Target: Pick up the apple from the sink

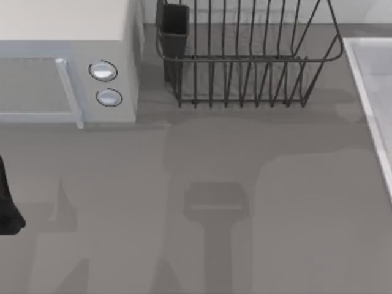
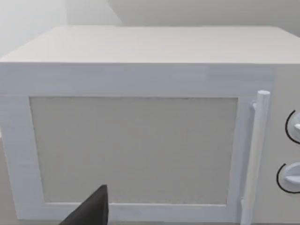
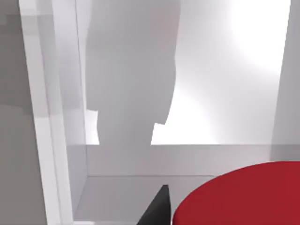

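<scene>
Apple (image 3: 239, 197) close under the right wrist camera inside the sink (image 3: 140, 159), one dark fingertip (image 3: 157, 211) beside it, grip cannot be told, sink rim (image 1: 367, 79) at table's right edge, left arm (image 1: 9, 202) parked far left facing microwave (image 2: 140, 140), rack (image 1: 245, 55) at the far side

Nothing readable anywhere here, honestly. The white microwave (image 1: 67, 61) has two round knobs (image 1: 103, 71) with a dark curved line around each but no numbers or brand name, and its door and top are blank in the left wrist view too. The wire rack (image 1: 245, 55) carries no tag. The sink (image 1: 370, 92) is plain pale with no stamp on its rim or walls, and the apple (image 3: 243, 197) has no sticker. The grey worktop (image 1: 196, 233) is unmarked as well.
</scene>
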### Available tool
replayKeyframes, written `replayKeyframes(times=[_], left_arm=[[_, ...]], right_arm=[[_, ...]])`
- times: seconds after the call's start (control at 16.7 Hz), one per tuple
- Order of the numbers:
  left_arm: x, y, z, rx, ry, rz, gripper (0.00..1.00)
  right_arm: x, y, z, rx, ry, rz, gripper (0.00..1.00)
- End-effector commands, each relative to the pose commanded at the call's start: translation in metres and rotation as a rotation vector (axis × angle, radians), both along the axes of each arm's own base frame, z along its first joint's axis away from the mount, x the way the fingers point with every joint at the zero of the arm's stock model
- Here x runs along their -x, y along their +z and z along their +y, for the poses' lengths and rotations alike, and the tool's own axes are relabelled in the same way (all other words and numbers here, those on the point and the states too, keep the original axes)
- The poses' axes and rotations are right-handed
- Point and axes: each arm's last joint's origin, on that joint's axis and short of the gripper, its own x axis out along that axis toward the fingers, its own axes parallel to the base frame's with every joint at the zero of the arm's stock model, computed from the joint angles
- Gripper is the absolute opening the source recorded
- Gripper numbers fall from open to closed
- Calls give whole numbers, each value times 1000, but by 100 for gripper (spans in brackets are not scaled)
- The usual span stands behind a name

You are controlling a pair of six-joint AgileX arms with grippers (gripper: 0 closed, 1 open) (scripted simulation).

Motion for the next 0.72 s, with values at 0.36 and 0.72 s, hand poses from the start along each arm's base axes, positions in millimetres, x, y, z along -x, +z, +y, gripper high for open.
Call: replayKeyframes(times=[0.36,0.72], left_arm=[[0,0,0,0,0,0,100],[0,0,0,0,0,0,100]], right_arm=[[0,2,17,0,2,-6,0],[22,-8,122,-6,2,44,0]])
